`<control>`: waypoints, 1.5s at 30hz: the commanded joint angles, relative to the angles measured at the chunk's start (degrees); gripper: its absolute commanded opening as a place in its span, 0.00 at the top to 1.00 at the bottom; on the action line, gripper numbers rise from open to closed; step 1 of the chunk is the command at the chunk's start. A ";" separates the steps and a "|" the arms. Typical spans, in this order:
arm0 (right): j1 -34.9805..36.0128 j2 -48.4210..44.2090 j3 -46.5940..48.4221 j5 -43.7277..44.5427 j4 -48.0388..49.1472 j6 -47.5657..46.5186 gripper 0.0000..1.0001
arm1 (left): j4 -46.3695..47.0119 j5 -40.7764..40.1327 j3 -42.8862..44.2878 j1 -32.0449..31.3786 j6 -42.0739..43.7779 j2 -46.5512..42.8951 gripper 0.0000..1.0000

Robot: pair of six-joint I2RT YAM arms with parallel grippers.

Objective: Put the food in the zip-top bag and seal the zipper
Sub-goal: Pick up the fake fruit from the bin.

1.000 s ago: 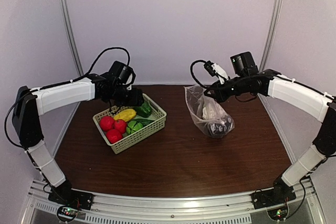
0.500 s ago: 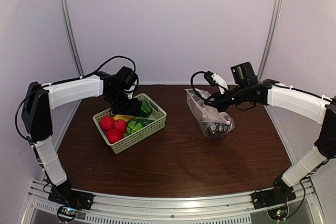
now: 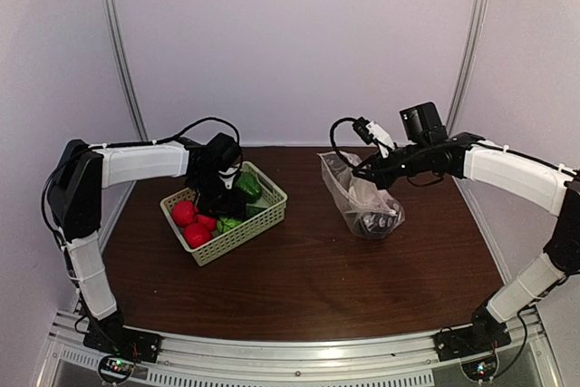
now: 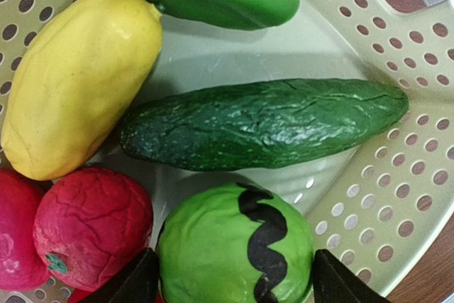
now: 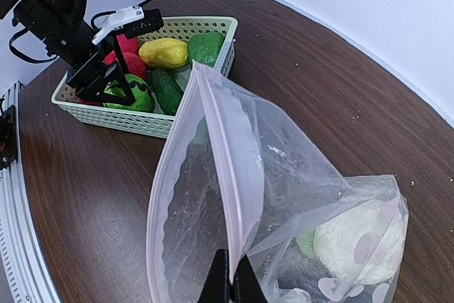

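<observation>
Left hand (image 4: 228, 285) hangs inside the basket (image 4: 397, 196), its fingers apart on either side of the green ball (image 4: 227, 246), next to the cucumber (image 4: 262, 122), yellow piece (image 4: 78, 83) and red fruits (image 4: 92, 225). Right of the basket, the right hand (image 5: 230, 283) is pinched tight on the mouth edge of the zip-top bag (image 5: 213, 196), with cauliflower (image 5: 355, 239) inside it.

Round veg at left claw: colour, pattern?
Round veg: light green, black wavy stripe; left wrist view shows best.
</observation>
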 commanded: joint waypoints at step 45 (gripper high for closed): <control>1.59 8.87 23.47 8.36 -15.23 7.40 1.00 | 52.77 12.95 -1.46 -12.44 -24.22 -14.24 0.61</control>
